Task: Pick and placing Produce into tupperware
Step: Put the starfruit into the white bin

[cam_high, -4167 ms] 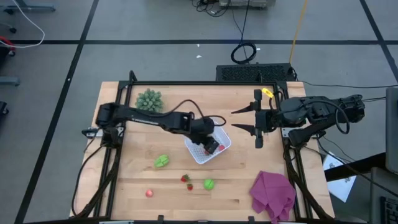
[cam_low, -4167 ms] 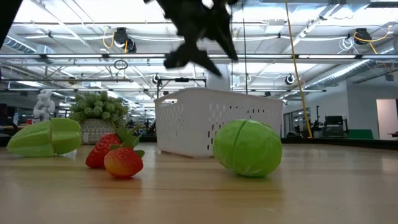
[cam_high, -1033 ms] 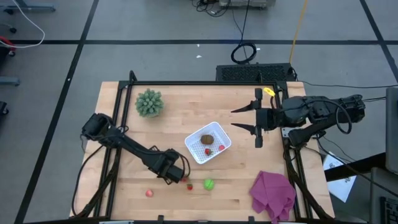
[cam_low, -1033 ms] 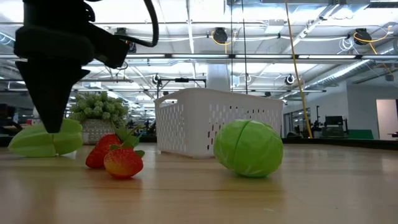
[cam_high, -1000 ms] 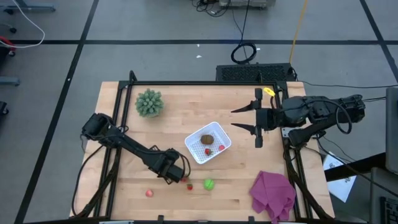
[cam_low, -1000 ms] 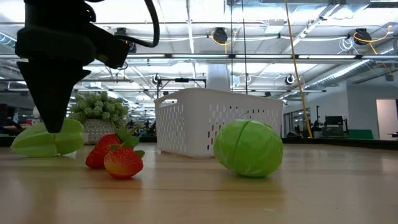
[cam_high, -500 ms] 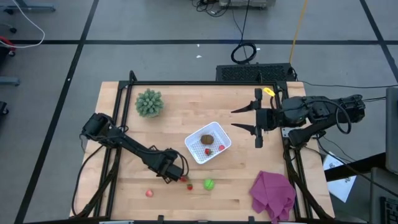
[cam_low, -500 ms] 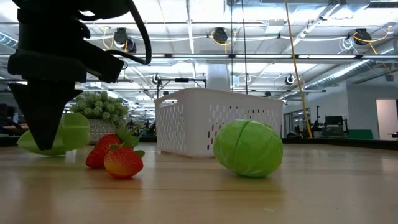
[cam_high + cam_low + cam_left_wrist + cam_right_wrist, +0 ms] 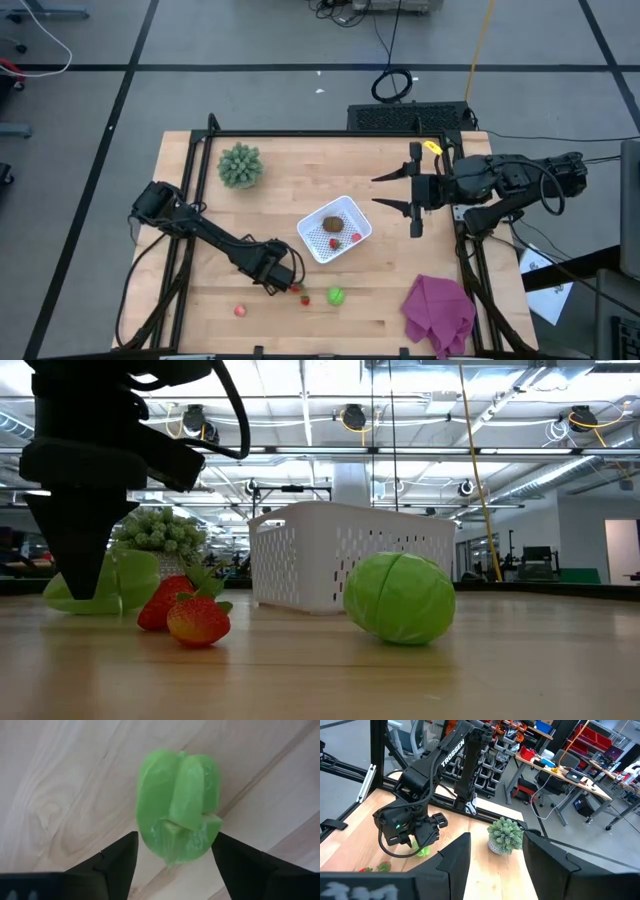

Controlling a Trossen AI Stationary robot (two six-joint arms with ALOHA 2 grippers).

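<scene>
Spanning the scene, the wooden table [image 9: 400, 300] carries the white tupperware [image 9: 335, 229] at its middle, with a brown piece and red strawberries inside. Near the front edge, the left gripper [image 9: 172, 851] straddles the pale green leafy produce [image 9: 179, 810], fingers [image 9: 117, 860] flanking it closely though contact is unclear. The right gripper [image 9: 412, 203] hovers apart, jaws parted and empty. A green round ball [image 9: 400, 598] and strawberries [image 9: 190, 610] lie nearby.
</scene>
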